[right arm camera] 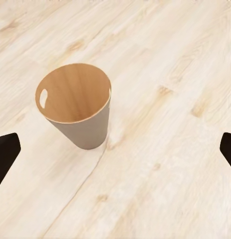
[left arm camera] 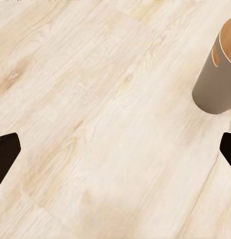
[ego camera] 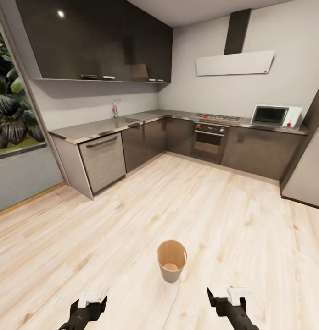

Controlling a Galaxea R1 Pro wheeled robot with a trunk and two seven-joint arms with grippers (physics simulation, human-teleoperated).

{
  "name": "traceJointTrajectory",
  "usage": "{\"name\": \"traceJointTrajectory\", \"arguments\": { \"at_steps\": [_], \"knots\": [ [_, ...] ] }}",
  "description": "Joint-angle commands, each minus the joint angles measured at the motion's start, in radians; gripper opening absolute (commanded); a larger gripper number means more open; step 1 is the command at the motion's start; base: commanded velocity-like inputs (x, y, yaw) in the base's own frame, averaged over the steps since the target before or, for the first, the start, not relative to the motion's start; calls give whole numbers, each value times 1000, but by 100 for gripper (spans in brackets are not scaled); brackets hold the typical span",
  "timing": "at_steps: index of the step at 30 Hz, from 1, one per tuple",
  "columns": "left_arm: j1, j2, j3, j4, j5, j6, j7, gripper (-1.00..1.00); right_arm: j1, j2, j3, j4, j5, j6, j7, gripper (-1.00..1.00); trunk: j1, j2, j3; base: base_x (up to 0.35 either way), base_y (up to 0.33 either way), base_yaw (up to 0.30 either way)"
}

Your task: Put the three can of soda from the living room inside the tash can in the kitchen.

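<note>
— What are the grippers doing?

— The left gripper [ego camera: 92, 300] and the right gripper [ego camera: 226, 297] are hanging low over the floor [ego camera: 131, 220]. Both are spread wide and holding nothing.

— Where is the bin?

— The bin [ego camera: 171, 260] is standing upright on the floor, between the two grippers and a little ahead of them. It is tan inside and grey-brown outside. It looks empty from the right wrist camera.

— Is there room around it?

— Yes. Bare wood floor is lying all around the bin. The cabinets [ego camera: 145, 142], the dishwasher [ego camera: 103, 160] and the oven [ego camera: 209, 140] are sitting well apart from it, along the far walls.
</note>
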Motion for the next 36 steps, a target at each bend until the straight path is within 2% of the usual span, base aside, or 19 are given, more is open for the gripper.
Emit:
{"name": "traceJointTrajectory", "arguments": {
  "at_steps": [1, 12, 20, 36],
  "knots": [
    [0, 0, 0, 1, 0, -1, 0, 100, 0, 0, 5, 0, 0, 0, 0, 100, 0, 0, 0, 208, 0, 0],
    [0, 0, -1, 3, 0, -5, 1, 100, 0, 0, 34, 17, 0, 0, -8, 100, 0, 0, 0, 211, 0, 67],
    [0, -1, -2, 3, -1, -14, 1, 100, 0, 0, 34, 19, 0, -9, -10, 100, 0, 0, 0, 213, 0, 157],
    [0, -1, -2, 3, -1, -16, 2, 100, 0, 0, 35, 19, 1, -11, -8, 100, 0, 0, 0, 209, 0, 9]
  ]
}}
